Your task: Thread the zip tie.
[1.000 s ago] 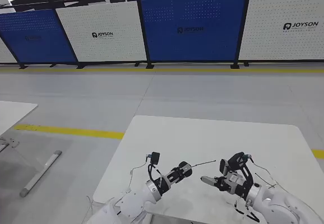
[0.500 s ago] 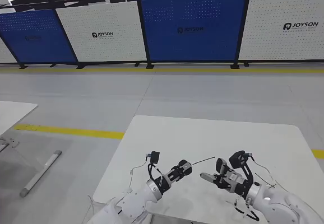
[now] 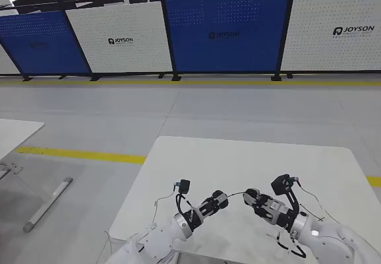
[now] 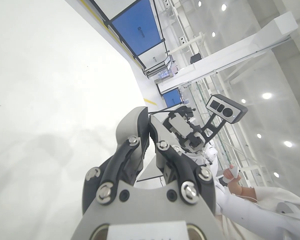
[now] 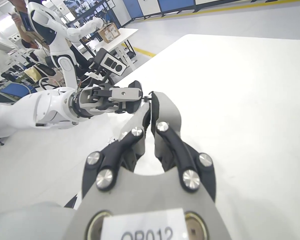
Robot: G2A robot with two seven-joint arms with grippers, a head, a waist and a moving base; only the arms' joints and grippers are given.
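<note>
Your left end effector [image 4: 149, 123] is clamped on the thin black plastic zip tie [image 4: 160, 112], held above the white desk [image 3: 256, 158]; your right end effector [image 5: 150, 101], fingers not yet shut, is closing around its free end. You are not yet at the threading itself: once you hold that end, bend the tie into a loop, line the tip with the head's slot and feed gently.

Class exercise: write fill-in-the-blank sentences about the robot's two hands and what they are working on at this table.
1. The left hand is shut on a thin black plastic ___.
2. That strand runs from it straight toward the ___ hand.
3. Both hands are above a flat ___ table.
Missing words: zip tie; right (the right hand); white.
</note>
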